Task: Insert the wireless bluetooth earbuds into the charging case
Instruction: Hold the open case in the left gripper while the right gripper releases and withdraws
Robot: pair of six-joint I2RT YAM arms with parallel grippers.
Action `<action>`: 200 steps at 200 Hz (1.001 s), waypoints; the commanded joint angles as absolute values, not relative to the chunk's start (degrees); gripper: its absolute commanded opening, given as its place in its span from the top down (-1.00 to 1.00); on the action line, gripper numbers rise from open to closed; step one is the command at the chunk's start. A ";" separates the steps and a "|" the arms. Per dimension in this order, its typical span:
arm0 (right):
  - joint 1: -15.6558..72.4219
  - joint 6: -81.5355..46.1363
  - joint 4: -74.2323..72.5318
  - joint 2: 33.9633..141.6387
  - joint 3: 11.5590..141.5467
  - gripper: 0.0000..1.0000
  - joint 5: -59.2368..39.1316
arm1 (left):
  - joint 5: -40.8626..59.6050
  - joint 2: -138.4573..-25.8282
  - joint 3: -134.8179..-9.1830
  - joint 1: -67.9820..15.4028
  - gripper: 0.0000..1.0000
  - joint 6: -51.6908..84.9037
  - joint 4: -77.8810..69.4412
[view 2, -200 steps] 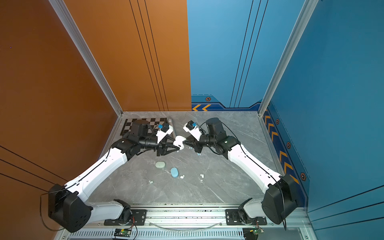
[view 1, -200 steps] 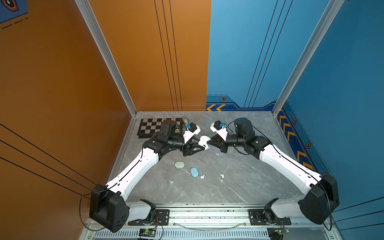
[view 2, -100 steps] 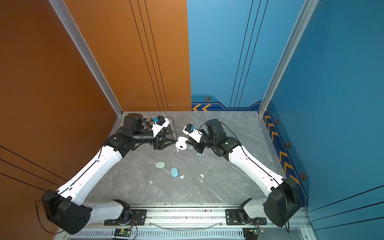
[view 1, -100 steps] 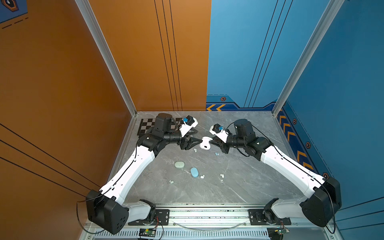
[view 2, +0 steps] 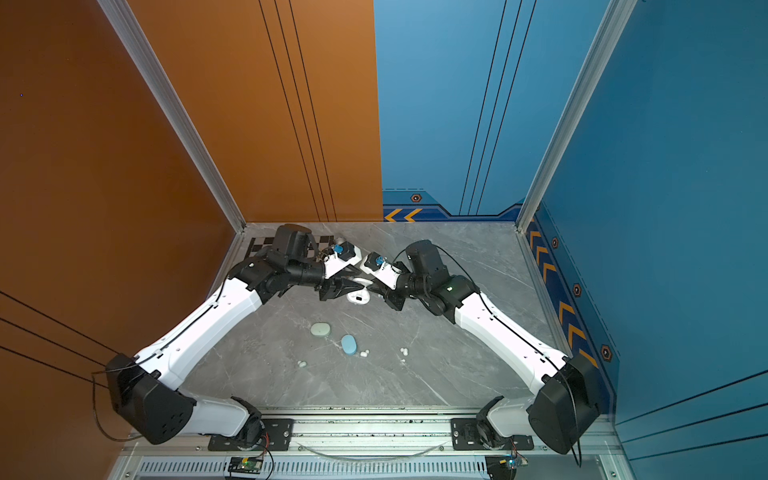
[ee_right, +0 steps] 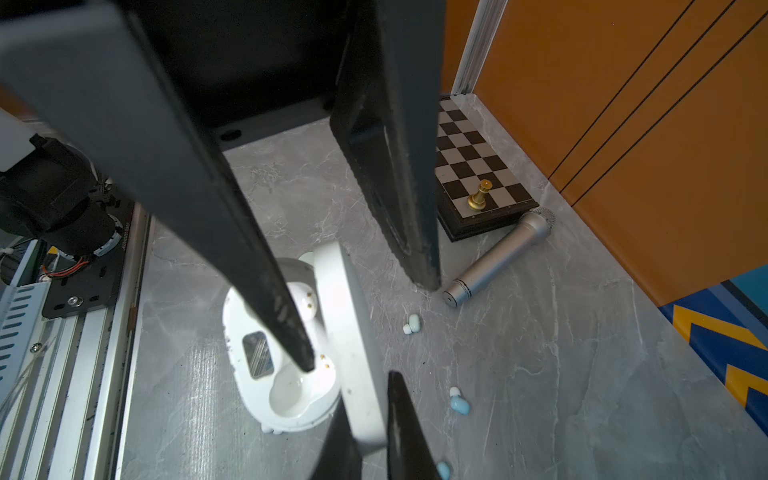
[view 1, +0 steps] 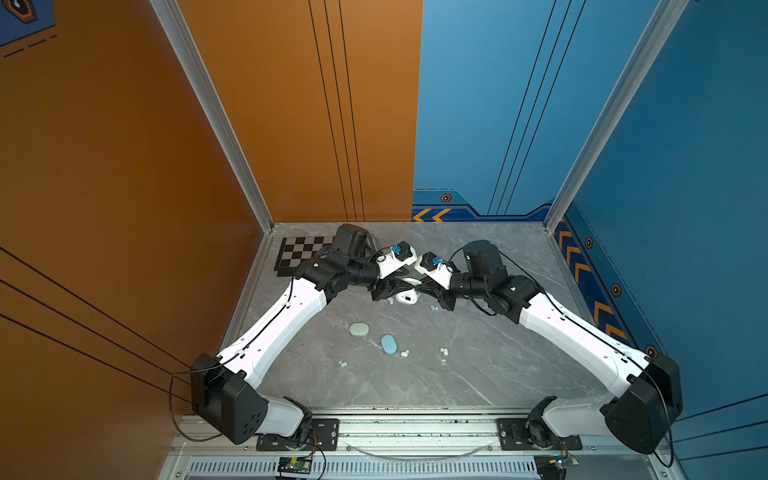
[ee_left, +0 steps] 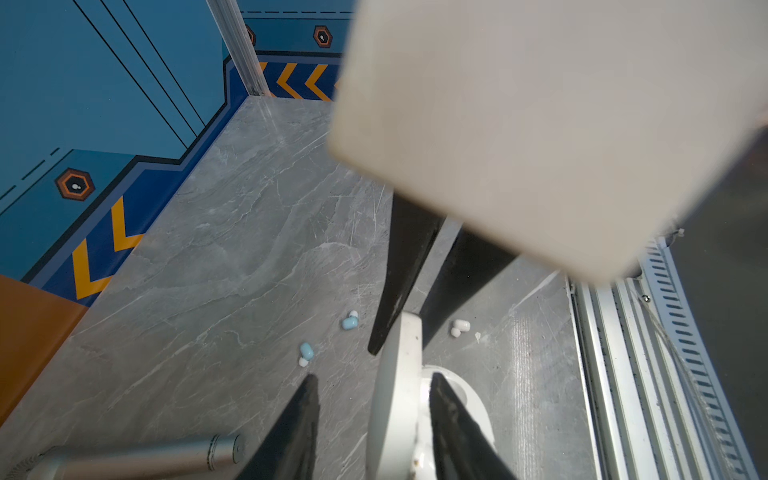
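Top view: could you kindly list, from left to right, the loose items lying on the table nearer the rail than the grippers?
From the left: mint earbud → mint case → blue case → white earbud beside it → lone white earbud.

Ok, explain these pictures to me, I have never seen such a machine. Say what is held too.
Two white robot arms stand at a grey table, each ending in a two-fingered gripper. Two pictures look down from overhead; two come from wrist cameras. The right gripper pinches the raised lid of an open white charging case. The left gripper is open, its fingers astride that lid, one tip down in the case. Loose on the table lie tiny earbuds, a mint case, a blue case, a chessboard and a microphone.
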State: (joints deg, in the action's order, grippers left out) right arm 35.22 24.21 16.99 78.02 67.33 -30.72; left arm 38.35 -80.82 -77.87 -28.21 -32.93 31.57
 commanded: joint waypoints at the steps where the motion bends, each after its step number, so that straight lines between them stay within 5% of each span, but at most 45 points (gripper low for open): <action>1: 35.50 24.32 17.90 77.45 68.75 1.00 -30.06 | 37.88 -80.96 -79.85 -28.96 0.37 -34.80 33.28; 31: 35.46 24.10 17.76 77.52 68.73 1.00 -30.06 | 37.72 -80.69 -79.45 -29.18 0.81 -34.78 33.18; 52: 35.24 23.44 17.28 77.55 69.00 1.00 -29.59 | 37.13 -80.42 -78.94 -29.17 0.85 -34.96 33.22; 89: 33.01 18.60 15.75 76.74 69.82 0.55 -29.57 | 34.33 -79.24 -77.71 -29.15 0.94 -36.70 33.22; 137: 29.44 4.53 16.46 71.53 66.78 0.35 -23.58 | 29.29 -78.14 -78.34 -28.38 1.00 -33.94 33.21; 200: 28.31 -20.13 43.06 73.75 63.65 0.56 -14.27 | 30.01 -77.71 -79.56 -26.63 1.00 -26.98 32.37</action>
